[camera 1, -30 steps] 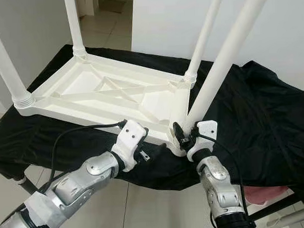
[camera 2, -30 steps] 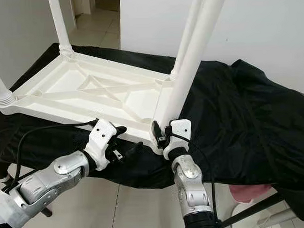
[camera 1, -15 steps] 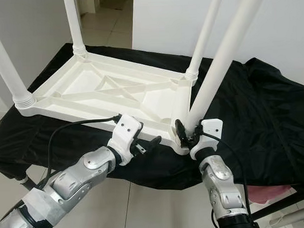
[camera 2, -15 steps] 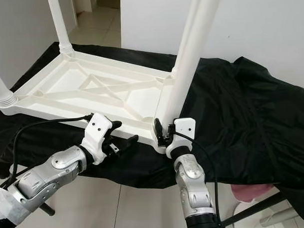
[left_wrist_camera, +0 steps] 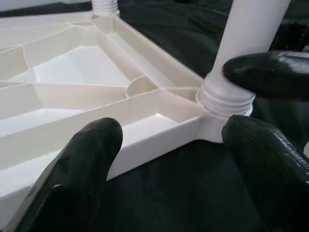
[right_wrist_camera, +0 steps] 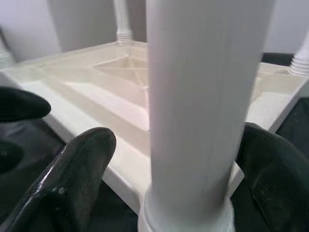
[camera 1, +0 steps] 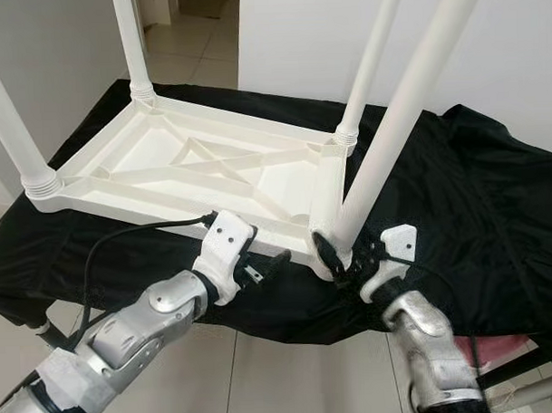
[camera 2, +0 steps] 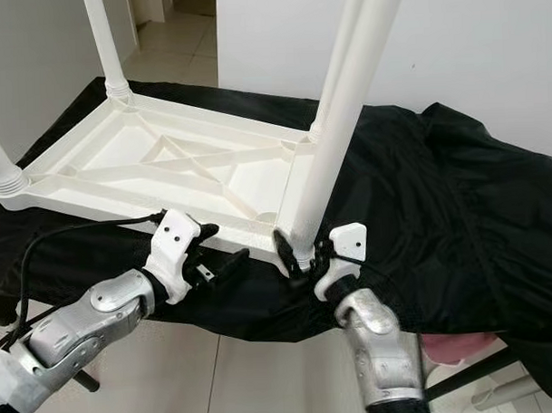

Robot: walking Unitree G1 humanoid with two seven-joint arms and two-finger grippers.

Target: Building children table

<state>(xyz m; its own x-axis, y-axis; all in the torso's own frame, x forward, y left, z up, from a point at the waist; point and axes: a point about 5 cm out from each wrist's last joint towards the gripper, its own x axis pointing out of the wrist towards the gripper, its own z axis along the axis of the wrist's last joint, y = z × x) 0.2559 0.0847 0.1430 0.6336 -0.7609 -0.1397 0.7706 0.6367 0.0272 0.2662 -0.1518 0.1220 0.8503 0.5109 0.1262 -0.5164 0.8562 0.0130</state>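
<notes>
- The white moulded-plastic children's table top (camera 1: 202, 168) was seen lying upside down on the black cloth-covered surface (camera 1: 475, 199), its ribbed underside facing up, with its near right corner at the surface's near edge.
- Three white plastic round legs (camera 1: 130, 39) were seen standing upright in their corner sockets, while the fourth white leg (camera 1: 400, 121), at the near right corner, was seen upright too.
- The right gripper (camera 2: 307, 251) was placed round the base of the fourth leg, just above its threaded collar; its jaws were spread either side of the leg, and it could not be told whether the pads were actually pressing on it.
- The left gripper (camera 1: 264, 264) was held at the table top's near rim, just beside that corner, its jaws open and nothing held in them.
- It was judged that the leg was not yet fully seated. If it were tilted while being turned, the thread could be crossed and the leg jammed crooked in its socket.
- Because the corner lay at the near edge, a sideways push on the tall leg could lever the table top, so that it might be slid on the slack cloth or tipped off.
- With the left jaws not closed on the rim, little would be offered against such a twist.
</notes>
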